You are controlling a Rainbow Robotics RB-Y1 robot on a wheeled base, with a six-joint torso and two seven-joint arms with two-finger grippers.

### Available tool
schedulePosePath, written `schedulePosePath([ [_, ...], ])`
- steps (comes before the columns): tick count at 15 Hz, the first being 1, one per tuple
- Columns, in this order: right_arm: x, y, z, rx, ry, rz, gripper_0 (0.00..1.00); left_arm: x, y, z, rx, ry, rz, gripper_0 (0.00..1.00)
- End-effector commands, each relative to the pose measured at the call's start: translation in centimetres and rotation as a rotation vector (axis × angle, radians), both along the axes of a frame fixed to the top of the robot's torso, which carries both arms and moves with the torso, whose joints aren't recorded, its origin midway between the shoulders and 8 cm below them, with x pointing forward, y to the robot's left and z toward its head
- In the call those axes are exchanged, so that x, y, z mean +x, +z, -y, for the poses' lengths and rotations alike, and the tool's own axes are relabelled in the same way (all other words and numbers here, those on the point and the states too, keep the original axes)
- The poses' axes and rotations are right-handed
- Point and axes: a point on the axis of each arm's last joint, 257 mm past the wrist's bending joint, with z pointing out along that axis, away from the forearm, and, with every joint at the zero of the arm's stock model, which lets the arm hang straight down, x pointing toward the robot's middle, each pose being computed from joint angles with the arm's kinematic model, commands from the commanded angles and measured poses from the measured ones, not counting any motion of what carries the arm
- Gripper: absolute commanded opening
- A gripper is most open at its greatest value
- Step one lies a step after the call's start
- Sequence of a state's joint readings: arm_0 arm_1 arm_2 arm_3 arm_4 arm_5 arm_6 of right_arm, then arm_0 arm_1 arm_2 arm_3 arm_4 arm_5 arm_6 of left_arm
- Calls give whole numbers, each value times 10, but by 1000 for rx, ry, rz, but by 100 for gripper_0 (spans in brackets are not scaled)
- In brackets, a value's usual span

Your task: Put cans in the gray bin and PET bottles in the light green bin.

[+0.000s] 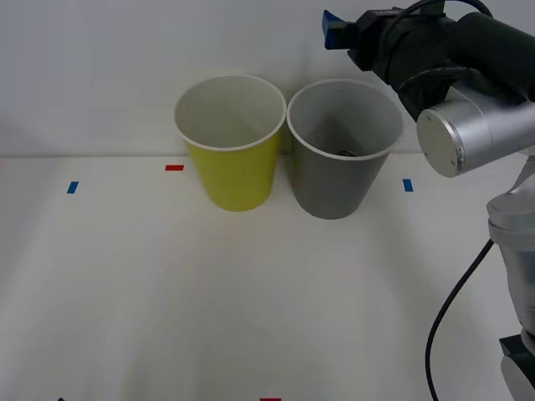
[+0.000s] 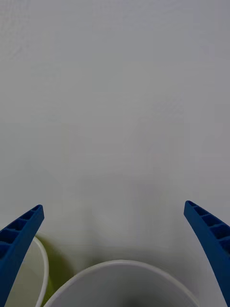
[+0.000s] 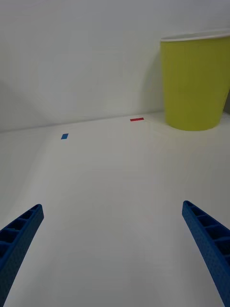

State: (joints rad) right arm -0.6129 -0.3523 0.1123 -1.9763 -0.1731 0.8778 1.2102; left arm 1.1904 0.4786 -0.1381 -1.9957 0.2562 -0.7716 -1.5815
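Note:
The light green bin [image 1: 238,171] and the gray bin [image 1: 338,180] stand side by side at the back of the white table [image 1: 209,301]. A small dark can [image 1: 350,153] lies deep inside the gray bin, mostly hidden by its wall. My right gripper [image 1: 334,29] hangs above the gray bin. In the right wrist view it [image 2: 113,206] is open and holds nothing, over the gray bin's rim [image 2: 120,263], with the light green bin's rim [image 2: 45,268] beside it. My left gripper [image 3: 112,206] is open low over the table, the light green bin [image 3: 194,81] ahead. PET bottles are out of view.
Small tape marks lie on the table: blue [image 1: 73,188], red [image 1: 174,167], blue [image 1: 407,185], and red [image 1: 270,399] at the near edge. A black cable [image 1: 451,309] hangs by the right arm. A white wall stands close behind the bins.

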Motion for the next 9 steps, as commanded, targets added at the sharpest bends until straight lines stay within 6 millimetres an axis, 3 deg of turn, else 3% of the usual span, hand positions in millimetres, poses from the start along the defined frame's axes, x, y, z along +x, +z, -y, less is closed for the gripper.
schedulePosePath([
  [1,-2,2,0,-5,-4,8,100,0,0,0,0,0,0,100],
  [3,-16,7,17,-27,-47,25,100,0,0,0,0,0,0,100],
  [9,-99,-5,39,-31,-69,12,100,0,0,0,0,0,0,100],
])
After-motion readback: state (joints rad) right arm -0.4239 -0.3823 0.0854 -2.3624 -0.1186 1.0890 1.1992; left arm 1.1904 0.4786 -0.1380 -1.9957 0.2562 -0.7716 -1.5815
